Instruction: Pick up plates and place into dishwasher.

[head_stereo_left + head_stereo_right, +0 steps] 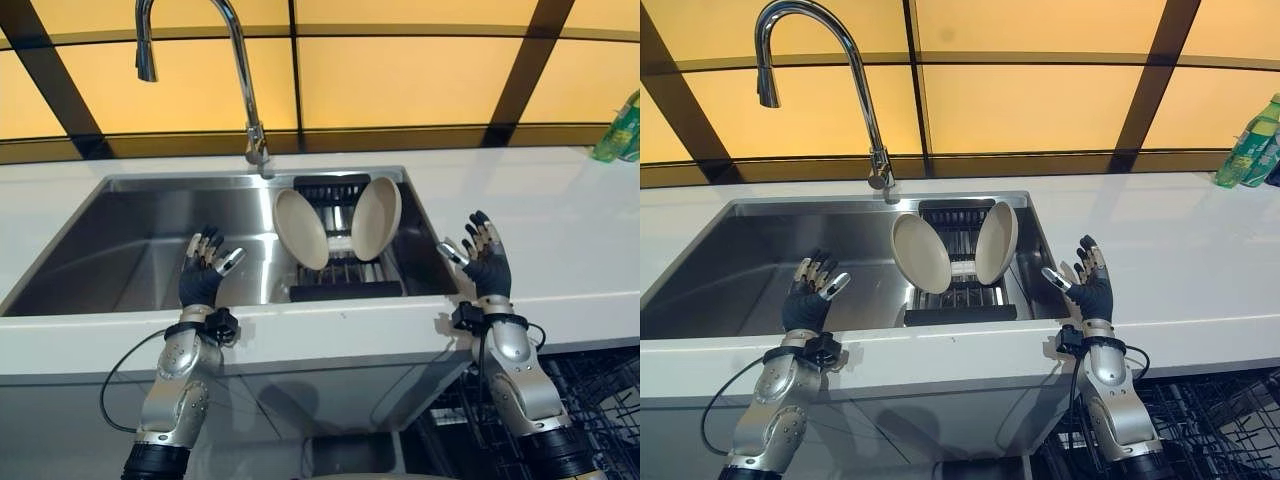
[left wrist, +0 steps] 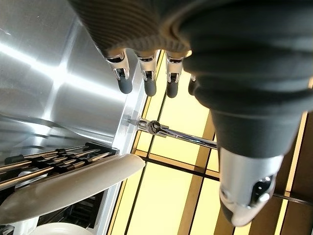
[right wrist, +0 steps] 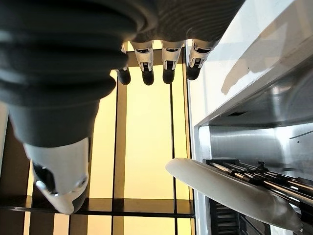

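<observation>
White countertop (image 1: 560, 215) runs all around a shiny steel sink (image 1: 150, 240), and yellow panels with dark frames (image 1: 400, 70) are seen on the far side. A tall curved silver tap (image 1: 845, 60) is fixed at the far edge of the sink. Two green plastic bottles (image 1: 1250, 140) are stood on the counter at the far right.

A black dish rack with metal bars (image 1: 340, 270) is set in the right part of the sink. Two round cream plates are stood on their edges in it. The left cream plate (image 1: 300, 228) is tilted to the left, and the right cream plate (image 1: 376, 218) is tilted to the right, so a wide gap is left between their tops. The two plates are kept apart.

The left hand (image 1: 203, 272) is held up over the near edge of the sink, to the left of the rack. Its fingers (image 2: 146, 73) are spread and nearly straight, and nothing is held in it. The right hand (image 1: 1090, 280) is held up over the counter, just to the right of the sink. Its fingers (image 3: 168, 68) are also spread and straight, and nothing is held. Neither plate is touched by a hand.

A dark wire dishwasher rack (image 1: 600, 400) is seen low down at the near right, below the counter.
</observation>
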Motion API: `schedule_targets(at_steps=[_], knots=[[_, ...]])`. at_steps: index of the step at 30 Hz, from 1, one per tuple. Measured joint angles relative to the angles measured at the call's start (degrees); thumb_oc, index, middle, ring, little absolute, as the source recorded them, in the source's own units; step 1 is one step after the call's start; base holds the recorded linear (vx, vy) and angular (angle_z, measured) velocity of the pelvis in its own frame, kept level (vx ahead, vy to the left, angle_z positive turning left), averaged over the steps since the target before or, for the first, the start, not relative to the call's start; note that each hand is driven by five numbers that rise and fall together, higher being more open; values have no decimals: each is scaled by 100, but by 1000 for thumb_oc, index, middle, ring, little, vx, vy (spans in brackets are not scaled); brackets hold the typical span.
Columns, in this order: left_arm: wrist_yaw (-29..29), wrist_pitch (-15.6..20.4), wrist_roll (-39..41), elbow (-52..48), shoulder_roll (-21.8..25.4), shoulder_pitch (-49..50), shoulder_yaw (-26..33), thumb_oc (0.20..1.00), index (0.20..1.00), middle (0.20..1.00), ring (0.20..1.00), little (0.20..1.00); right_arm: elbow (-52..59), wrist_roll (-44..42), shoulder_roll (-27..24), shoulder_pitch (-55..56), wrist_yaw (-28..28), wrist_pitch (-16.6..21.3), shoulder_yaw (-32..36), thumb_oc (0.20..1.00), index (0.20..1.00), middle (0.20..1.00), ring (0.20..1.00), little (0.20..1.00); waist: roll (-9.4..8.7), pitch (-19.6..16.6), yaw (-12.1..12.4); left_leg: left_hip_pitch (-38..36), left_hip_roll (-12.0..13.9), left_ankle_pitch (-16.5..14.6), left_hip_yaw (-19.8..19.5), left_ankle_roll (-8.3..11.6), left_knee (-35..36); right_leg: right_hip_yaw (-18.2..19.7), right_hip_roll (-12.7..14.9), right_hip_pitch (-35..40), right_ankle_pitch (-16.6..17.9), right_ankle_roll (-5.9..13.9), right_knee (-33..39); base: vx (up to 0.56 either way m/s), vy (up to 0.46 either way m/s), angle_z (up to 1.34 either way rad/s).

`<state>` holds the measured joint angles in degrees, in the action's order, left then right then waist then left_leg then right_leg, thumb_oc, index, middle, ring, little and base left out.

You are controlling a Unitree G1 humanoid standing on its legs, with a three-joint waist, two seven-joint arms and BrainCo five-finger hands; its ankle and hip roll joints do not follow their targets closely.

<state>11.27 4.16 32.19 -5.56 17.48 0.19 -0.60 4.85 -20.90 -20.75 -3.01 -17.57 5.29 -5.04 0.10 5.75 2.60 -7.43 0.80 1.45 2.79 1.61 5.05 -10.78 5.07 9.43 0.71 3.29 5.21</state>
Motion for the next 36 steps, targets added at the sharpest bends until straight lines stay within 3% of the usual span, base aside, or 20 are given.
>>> schedule_targets(at_steps=[12, 25, 32, 36], knots=[[-14, -16, -444, 0, 55, 0, 18, 1000, 1000, 1000, 1000, 1000, 0, 0, 3, 6, -2, -2, 1, 1000, 1000, 1000, 1000, 1000, 3, 0, -4, -8, 1, 1, 0, -1, 2, 1, 1, 43, -1, 0, 1, 0, 0, 0], [-163, -16, -1354, -9, 855, -27, 469, 1000, 1000, 1000, 1000, 1000, 0, -5, -60, 3, 81, -109, 15, 1000, 1000, 1000, 1000, 1000, 40, -19, -16, -86, 9, 3, 2, 2, 1, 9, -4, 70, -1, 1, 4, -30, -51, -1], [-157, -15, -2165, 0, 1042, -44, 488, 1000, 1000, 1000, 1000, 1000, -55, -18, -219, -3, 343, -193, 15, 1000, 1000, 1000, 1000, 1000, 154, -13, 8, -62, 35, -7, 10, 53, -119, 116, -39, 33, -31, -11, 30, 9, -33, -3], [-159, 3, -2472, 350, 1082, -35, 484, 1000, 1000, 1000, 1000, 1000, -118, -123, -474, -45, 345, -205, 12, 1000, 1000, 1000, 1000, 1000, 360, 104, 154, -115, 87, -67, -168, 136, -321, 425, -40, 34, -8, -82, 30, 70, 171, -35]])
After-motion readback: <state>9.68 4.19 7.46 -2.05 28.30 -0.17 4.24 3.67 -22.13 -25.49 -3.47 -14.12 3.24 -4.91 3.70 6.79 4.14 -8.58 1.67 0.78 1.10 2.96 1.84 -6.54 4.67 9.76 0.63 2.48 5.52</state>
